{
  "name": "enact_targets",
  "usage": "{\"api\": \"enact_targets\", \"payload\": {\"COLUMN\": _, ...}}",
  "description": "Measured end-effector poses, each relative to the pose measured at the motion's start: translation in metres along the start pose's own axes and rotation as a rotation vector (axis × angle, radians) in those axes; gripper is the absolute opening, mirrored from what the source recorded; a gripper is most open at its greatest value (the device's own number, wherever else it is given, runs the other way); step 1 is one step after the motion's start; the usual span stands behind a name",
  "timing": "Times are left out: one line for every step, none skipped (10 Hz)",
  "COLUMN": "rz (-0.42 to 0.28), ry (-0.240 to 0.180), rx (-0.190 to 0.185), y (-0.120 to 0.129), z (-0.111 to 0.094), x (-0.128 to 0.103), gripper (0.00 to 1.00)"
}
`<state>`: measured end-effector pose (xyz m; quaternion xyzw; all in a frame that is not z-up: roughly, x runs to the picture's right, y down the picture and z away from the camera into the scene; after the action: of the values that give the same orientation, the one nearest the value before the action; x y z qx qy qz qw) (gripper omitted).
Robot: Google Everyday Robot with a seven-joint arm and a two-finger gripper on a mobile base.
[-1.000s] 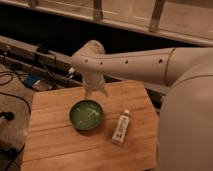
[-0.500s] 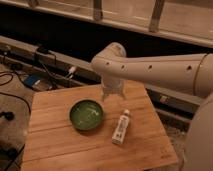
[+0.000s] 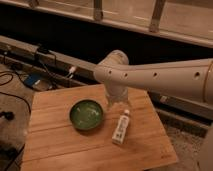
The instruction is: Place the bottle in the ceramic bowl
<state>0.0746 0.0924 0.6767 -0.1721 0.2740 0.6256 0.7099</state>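
The green ceramic bowl sits on the wooden table, left of centre. Nothing shows inside it. The white bottle lies on its side on the table just right of the bowl, cap end pointing away from me. My white arm reaches in from the right. My gripper hangs down above the table's far part, between the bowl and the bottle and just beyond the bottle's cap end. It holds nothing that I can see.
Cables and a blue object lie on the floor at the left of the table. A dark ledge with metal rails runs behind the table. The table's right edge is well clear of the bottle.
My arm and gripper have swung to the right, from over the bowl's far side to a spot above the bottle's cap end. Bowl and bottle have not moved on the table.
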Motion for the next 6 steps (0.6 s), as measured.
{"api": "enact_targets", "payload": {"rz": 0.002, "ry": 0.006, "rx": 0.003, "y": 0.0001, "z": 0.0022, "x": 0.0068, "gripper": 0.65}}
{"api": "enact_targets", "payload": {"rz": 0.001, "ry": 0.006, "rx": 0.003, "y": 0.0010, "z": 0.0021, "x": 0.0070, "gripper": 0.65}}
{"api": "enact_targets", "payload": {"rz": -0.002, "ry": 0.006, "rx": 0.003, "y": 0.0025, "z": 0.0020, "x": 0.0069, "gripper": 0.65}}
{"api": "enact_targets", "payload": {"rz": -0.001, "ry": 0.006, "rx": 0.003, "y": 0.0019, "z": 0.0020, "x": 0.0070, "gripper": 0.65}}
{"api": "enact_targets", "payload": {"rz": 0.002, "ry": 0.009, "rx": 0.006, "y": 0.0020, "z": 0.0032, "x": 0.0063, "gripper": 0.65}}
{"api": "enact_targets", "payload": {"rz": 0.006, "ry": 0.019, "rx": 0.000, "y": 0.0041, "z": 0.0066, "x": 0.0037, "gripper": 0.65}}
